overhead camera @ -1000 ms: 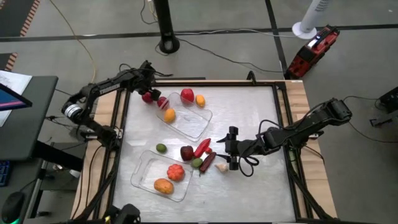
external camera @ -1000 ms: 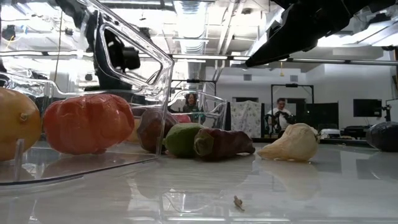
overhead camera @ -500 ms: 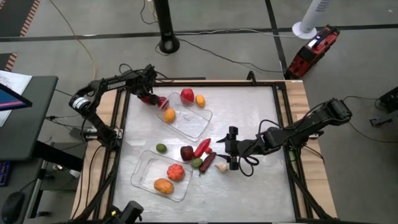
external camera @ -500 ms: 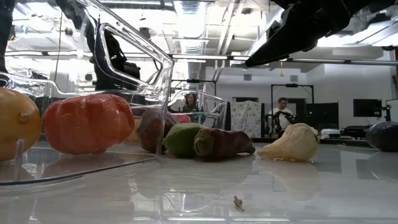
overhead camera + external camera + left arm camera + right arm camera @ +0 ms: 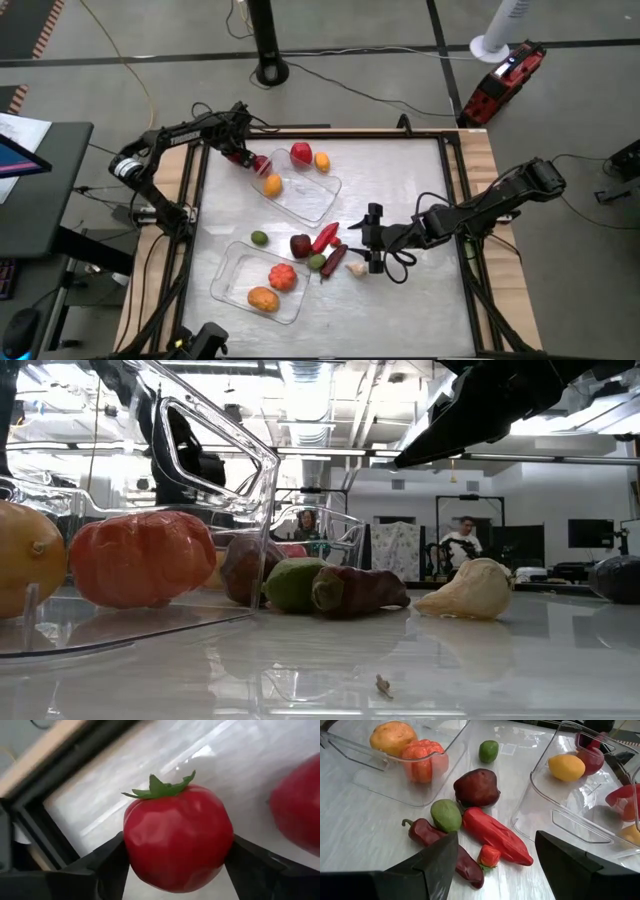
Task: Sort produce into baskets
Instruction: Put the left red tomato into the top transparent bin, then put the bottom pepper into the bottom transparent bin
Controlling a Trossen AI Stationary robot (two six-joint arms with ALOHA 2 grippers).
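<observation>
From above, the left gripper (image 5: 238,155) sits at the far-left corner of the table (image 5: 420,200), just off the far tray's (image 5: 310,195) corner, clamped on a tomato (image 5: 238,156). A yellow fruit (image 5: 272,184) lies in that tray; a red fruit (image 5: 301,153) and an orange one (image 5: 322,160) rest beside its far rim. The near tray (image 5: 232,275) holds a pumpkin (image 5: 283,277) and an orange piece (image 5: 263,299). The right gripper (image 5: 372,238) hovers mid-table, jaws apart, beside a red pepper (image 5: 325,237); bare table spreads to its right.

At table height, the garlic (image 5: 470,589) lies clear of the pile, with open surface in front.

The left wrist view shows both fingers (image 5: 100,865) pressing the tomato's sides, seemingly lifted off the table, though that is hard to judge.

The right wrist view shows a strawberry (image 5: 489,856), a maroon pepper (image 5: 445,851) and a green fruit (image 5: 446,815) crowded between the trays.
</observation>
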